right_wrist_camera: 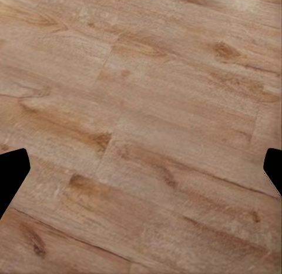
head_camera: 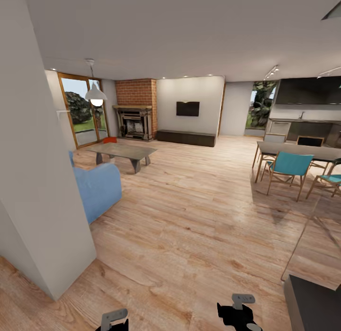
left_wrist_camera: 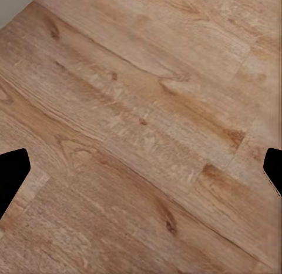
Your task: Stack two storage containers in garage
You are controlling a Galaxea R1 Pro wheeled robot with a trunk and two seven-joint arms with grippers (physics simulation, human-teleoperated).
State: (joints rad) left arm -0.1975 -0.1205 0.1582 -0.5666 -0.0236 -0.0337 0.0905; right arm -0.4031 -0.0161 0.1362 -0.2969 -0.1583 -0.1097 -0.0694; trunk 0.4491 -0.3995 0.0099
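Nearest, the left tool [head_camera: 113, 319] and the right tool [head_camera: 239, 309] hang low over the wood-plank floor [head_camera: 189, 217]. Both wrist views look straight down at bare planks, with the dark fingertips spread wide at the frame edges and nothing between them, so both tools stand open and hold nothing.

Just ahead on the left a white wall corner [head_camera: 42, 179] juts into the path, and a blue seat [head_camera: 97, 186] sits right behind it. On the right are a dark cabinet edge [head_camera: 312, 302] and, further on, a dining table with teal chairs [head_camera: 289, 167].

Further in stands a low grey worktop [head_camera: 124, 151]. Just behind its far left end a small rust-red shape [head_camera: 110, 140] shows, likely one of the storage containers; the second I cannot make out. Beyond are the fireplace [head_camera: 135, 122] and glass doors [head_camera: 83, 110].

The risk, as I judge it: driving toward that red bin, the base or left arm could clip the wall corner or the seat.
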